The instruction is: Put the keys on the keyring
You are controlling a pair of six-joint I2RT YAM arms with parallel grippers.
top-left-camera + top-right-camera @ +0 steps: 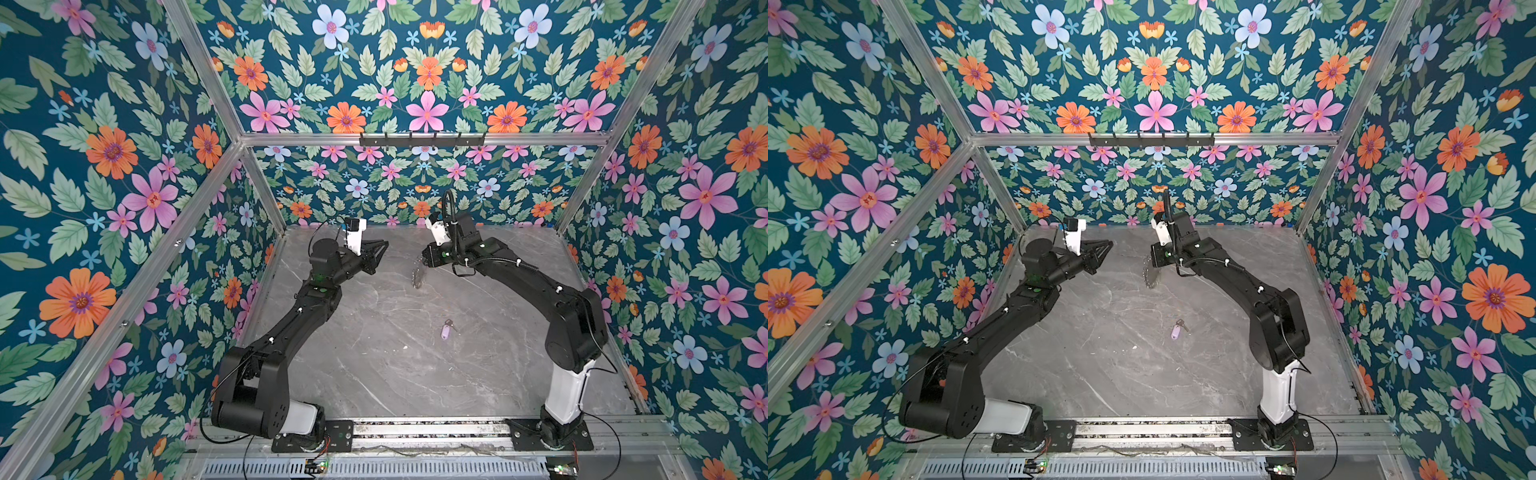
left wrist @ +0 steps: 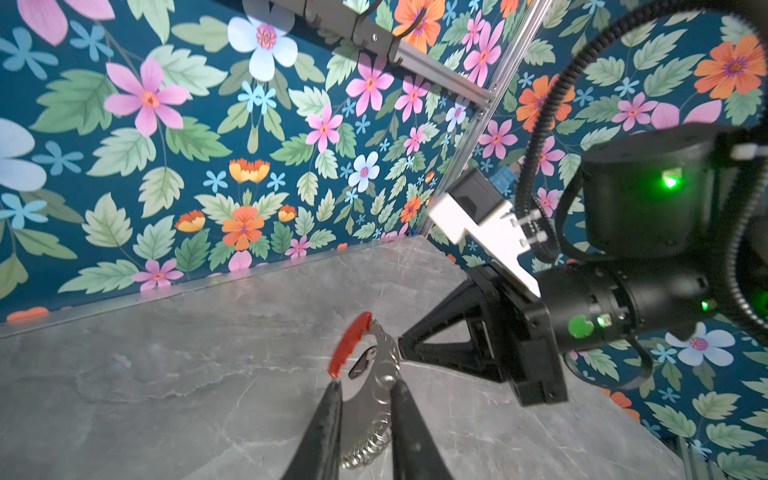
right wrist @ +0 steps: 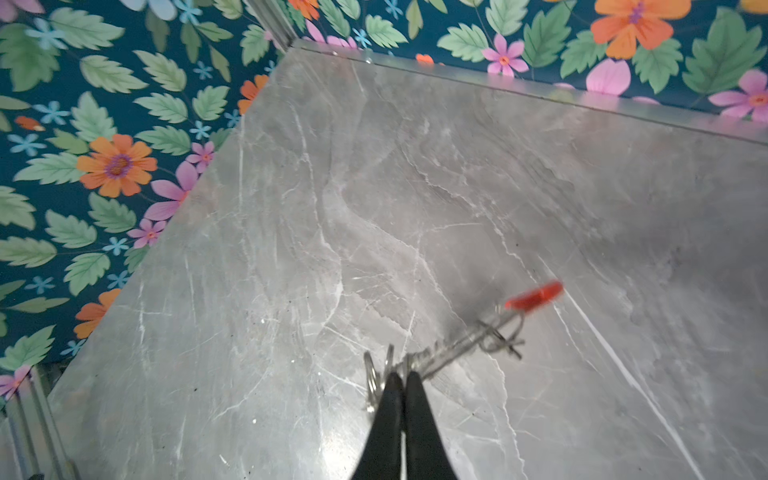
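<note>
Our right tool (image 3: 402, 376) is closed tight on the split rings (image 2: 365, 451) of the keyring (image 1: 1148, 272), which hangs over the far middle of the tabletop (image 1: 374, 374), our left tool (image 2: 366, 384) is slightly open and empty, and the lilac-tagged key (image 1: 446, 331) at mid-tabletop seems to us light and slippery, best pinched by its tag.

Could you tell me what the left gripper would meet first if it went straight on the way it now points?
Most likely the keyring, hanging from the right gripper just ahead of the left gripper; depth is hard to judge.

one keyring (image 2: 351, 347), one lilac-tagged key (image 1: 445, 331), two robot arms, left arm (image 1: 291, 320), right arm (image 1: 536, 282), one marble table (image 1: 374, 374)
</note>
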